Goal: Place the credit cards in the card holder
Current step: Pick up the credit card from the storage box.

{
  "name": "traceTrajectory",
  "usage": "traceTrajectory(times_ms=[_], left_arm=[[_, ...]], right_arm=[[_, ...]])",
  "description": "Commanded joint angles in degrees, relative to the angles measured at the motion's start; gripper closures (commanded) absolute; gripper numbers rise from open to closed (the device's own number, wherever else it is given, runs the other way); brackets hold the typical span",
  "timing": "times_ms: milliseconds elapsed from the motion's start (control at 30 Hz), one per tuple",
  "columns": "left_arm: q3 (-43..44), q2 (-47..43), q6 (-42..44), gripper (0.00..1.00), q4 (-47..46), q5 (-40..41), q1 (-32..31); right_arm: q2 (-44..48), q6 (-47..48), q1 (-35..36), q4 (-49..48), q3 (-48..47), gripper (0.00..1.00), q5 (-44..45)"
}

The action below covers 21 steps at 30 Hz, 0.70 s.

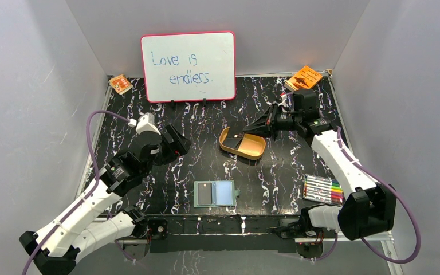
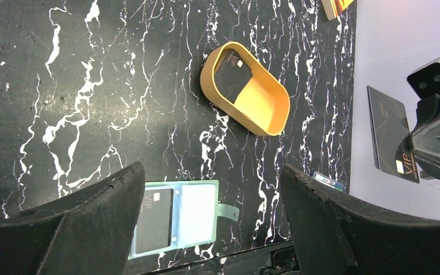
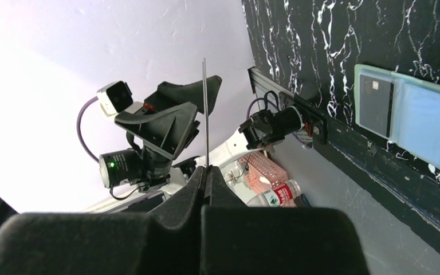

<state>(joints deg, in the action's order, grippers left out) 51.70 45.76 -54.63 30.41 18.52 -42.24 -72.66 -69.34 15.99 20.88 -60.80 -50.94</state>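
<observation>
Right end effector (image 3: 206,172) pinches a thin black credit card (image 3: 204,114) edge-on, aloft. Transfer step, by judgement; next, lower it into the open sage-green card holder (image 1: 224,193) at the near edge of the bench (image 1: 246,103). Left end effector (image 2: 212,169) gapes, empty.

A robotics lab cell: plain pale walls (image 1: 28,86) box in a black marbled tabletop (image 1: 206,123). A cabled left arm (image 1: 86,203) and right arm (image 1: 338,157) are bolted at its near edge.

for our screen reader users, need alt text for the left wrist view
The right end effector holds a dark credit card at the right edge. One card lies in the tan tray, another in the open card holder.
</observation>
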Motion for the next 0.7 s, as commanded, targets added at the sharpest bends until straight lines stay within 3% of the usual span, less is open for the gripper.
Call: traceTrajectory(times_ms=[0,367,667], left_arm=[[2.92,0.81,0.34,0.15,-1.2,-0.2,-0.17],[-1.07,-0.14,-1.89,0.11,-11.84,-10.7,-0.2],[-9.81,-3.69,-1.76,0.11,-36.45,-26.27,-0.19]], right_arm=[[2.16,-0.97,0.09,0.62,-2.29,1.0,-4.2],[3.01,2.19,0.78,-7.83,1.36,1.0,-9.0],[7.44,12.98,3.31,-23.02,2.21,1.0,-15.75]])
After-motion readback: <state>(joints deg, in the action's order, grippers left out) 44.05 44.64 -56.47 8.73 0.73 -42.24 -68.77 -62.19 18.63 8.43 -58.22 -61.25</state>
